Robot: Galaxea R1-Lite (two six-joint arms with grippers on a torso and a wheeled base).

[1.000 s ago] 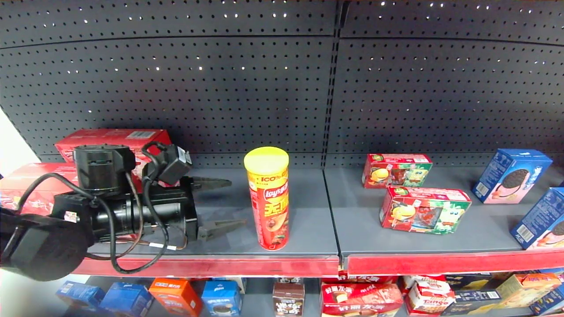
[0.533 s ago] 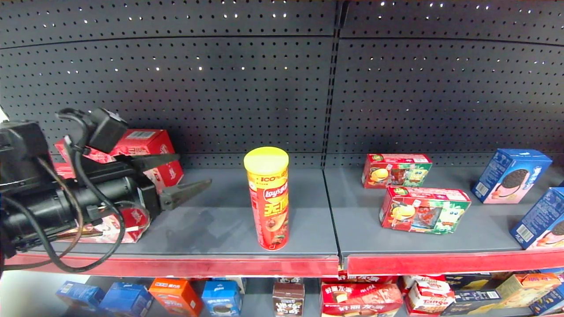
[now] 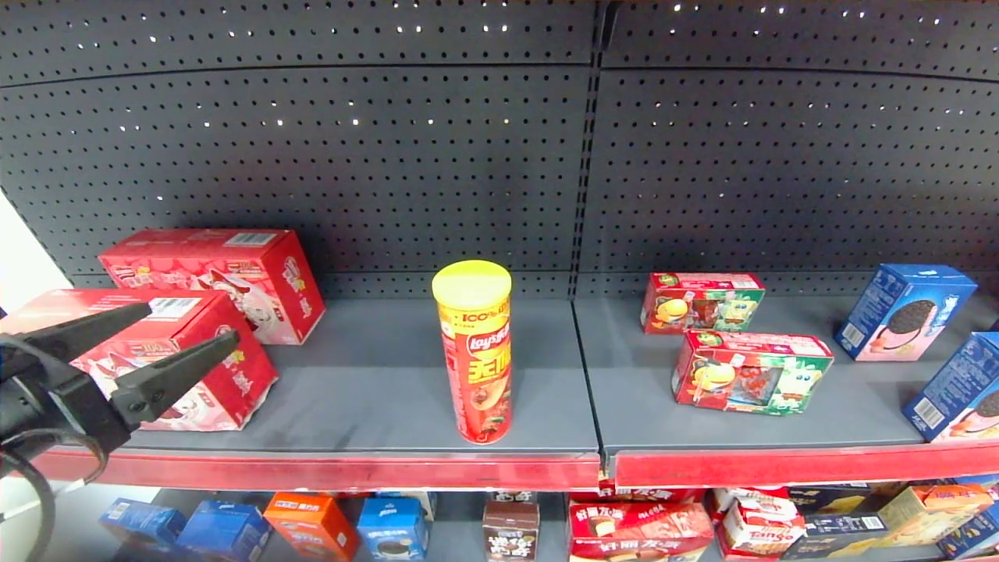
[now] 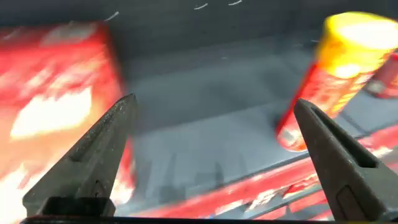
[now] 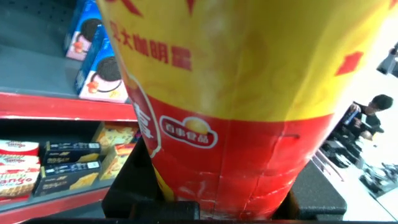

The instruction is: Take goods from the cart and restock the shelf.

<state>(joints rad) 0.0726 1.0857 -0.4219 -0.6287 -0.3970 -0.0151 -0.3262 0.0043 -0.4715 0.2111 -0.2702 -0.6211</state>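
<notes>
One can shelved, another waiting in your right claw.

The standing can (image 3: 473, 351) is sitting upright on the shelf (image 3: 375, 390), close to the front lip, so that piece of restocking looks done. Left of that can and well apart from it, your left gripper (image 3: 193, 321) is hanging in front of the red boxes (image 3: 211, 273), with its jaws spread wide and nothing between them. Your right gripper (image 5: 217, 211) is clamping the held can (image 5: 249, 93), a yellow-and-red tube of the same kind. How far this one is from the standing can I cannot tell. By my judgement the held tube is next to go up, and the bare grey board on either side of the standing can is offering room.
</notes>
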